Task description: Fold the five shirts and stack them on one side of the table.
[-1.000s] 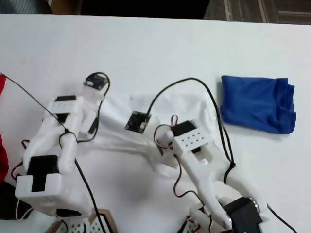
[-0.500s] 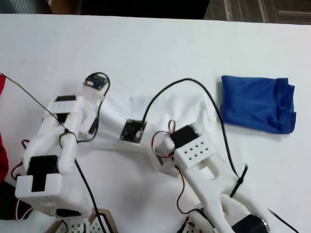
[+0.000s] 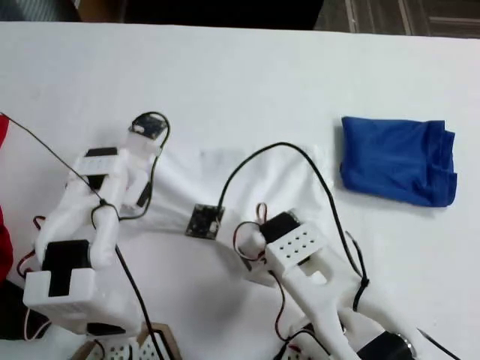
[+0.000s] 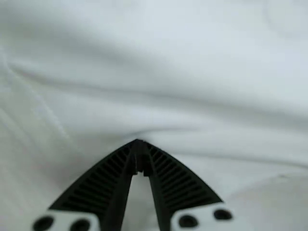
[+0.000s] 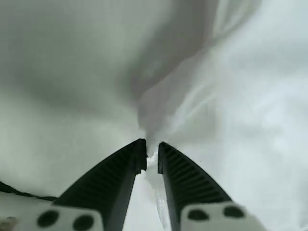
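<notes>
Right claw [image 5: 151, 156]: jaws drawn in to a narrow gap, with a thin ridge of the white shirt [image 5: 159, 106] pinched between the tips. From the pinch the cloth rises in a taut fold, away from the tips.

Left claw [image 4: 138, 161]: jaws closed, tips meeting on a crease of the same white shirt [image 4: 159, 86]. Long, shallow wrinkles run across the cloth beyond the tips.

In the high view the white shirt [image 3: 262, 169] lies spread on the table [image 3: 225, 75] between and under both arms. One edge is pulled into a tight band running from the left arm across to the right arm. The right arm's black cable loops over the upper part of the shirt.

Blue shirt [image 3: 397, 159]: folded into a rough rectangle, lying flat on the table to the right of the white shirt, just beside it and clear of both arms.

Red cloth [image 3: 3, 251]: a sliver shows at the table's left edge, beside the left arm's base.
</notes>
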Controlling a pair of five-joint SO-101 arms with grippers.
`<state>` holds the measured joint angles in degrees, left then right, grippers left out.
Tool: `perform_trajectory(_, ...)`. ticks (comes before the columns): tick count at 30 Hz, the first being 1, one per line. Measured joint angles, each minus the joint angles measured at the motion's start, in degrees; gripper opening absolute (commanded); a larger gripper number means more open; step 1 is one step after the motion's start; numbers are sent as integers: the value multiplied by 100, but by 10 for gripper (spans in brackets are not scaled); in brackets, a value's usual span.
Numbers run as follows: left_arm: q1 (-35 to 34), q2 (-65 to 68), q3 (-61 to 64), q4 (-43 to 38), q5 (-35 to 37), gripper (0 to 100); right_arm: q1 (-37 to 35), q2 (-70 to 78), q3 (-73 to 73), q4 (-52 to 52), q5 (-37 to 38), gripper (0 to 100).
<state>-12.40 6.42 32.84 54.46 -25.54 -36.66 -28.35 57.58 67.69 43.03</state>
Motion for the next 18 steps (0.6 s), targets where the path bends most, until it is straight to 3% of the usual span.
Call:
perform_trajectory(3,0,0,0,0,0,26,0,0,-53,334,0,303)
perform_trajectory(9,0,0,0,0,0,26,-9,0,-229,738,0,316)
perform_trajectory(18,0,0,0,0,0,26,-18,0,642,-193,0,316)
